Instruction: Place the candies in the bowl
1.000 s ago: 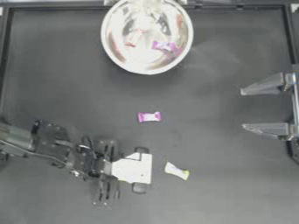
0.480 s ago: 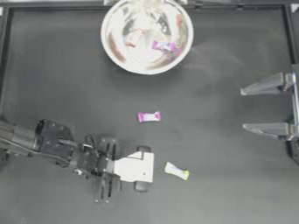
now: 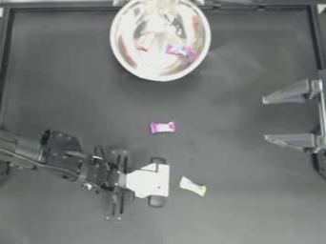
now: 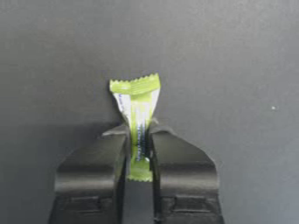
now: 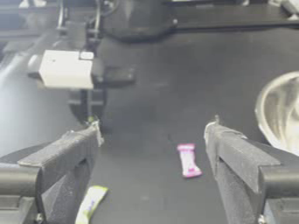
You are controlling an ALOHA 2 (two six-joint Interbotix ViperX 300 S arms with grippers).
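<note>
Crinkly yellow-green candy (image 4: 137, 122) pinched by left gripper (image 4: 138, 146).

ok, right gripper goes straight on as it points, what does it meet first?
Probably the pink candy, alone mid-table, in line with the open right gripper's gap; height is unclear, so it may pass over. The left gripper, shut on the yellow-green candy, sits off that line.

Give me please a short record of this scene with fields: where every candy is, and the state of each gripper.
in bowl: reddish candy; purple candy
on table: pink candy; yellow-green candy
left gripper: shut on second yellow-green candy, near the front of the table
right gripper: open, parked at the right side
</note>
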